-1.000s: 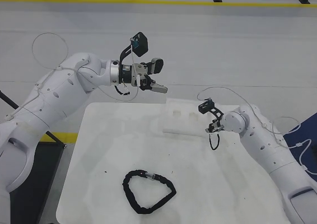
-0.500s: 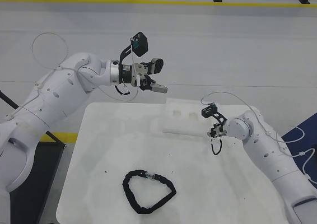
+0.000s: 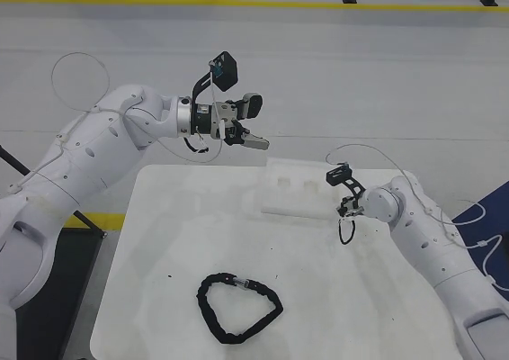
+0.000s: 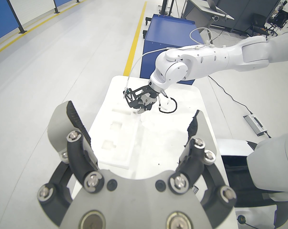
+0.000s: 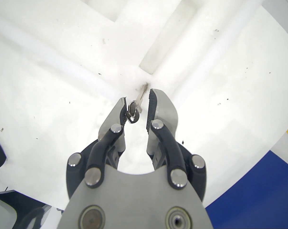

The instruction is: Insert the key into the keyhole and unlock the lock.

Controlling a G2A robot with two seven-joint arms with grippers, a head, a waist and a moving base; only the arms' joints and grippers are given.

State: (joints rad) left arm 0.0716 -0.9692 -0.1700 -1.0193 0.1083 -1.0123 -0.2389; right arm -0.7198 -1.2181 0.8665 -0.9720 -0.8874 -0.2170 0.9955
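Key pickup step, imo. Right pincer (image 5: 138, 96) narrow, straddling key (image 5: 133, 113) stuck in foam (image 5: 62, 48), not clamped yet. Next: pinch, lift straight, carry to lock (image 3: 236, 284). Left pincer (image 4: 133, 108) wide, empty.

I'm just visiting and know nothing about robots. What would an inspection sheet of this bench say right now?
Surface: white table, foam tray at its far edge.
Job's things: black chain lock at the near side; key on the foam.
Clutter: small dark specks.
Grippers: left gripper open, in the air beyond the table's far edge; right gripper open, one jaw each side of the key.
Cables: black loop at the right wrist; white cable over that arm.
Surroundings: blue cabinet, yellow floor line.
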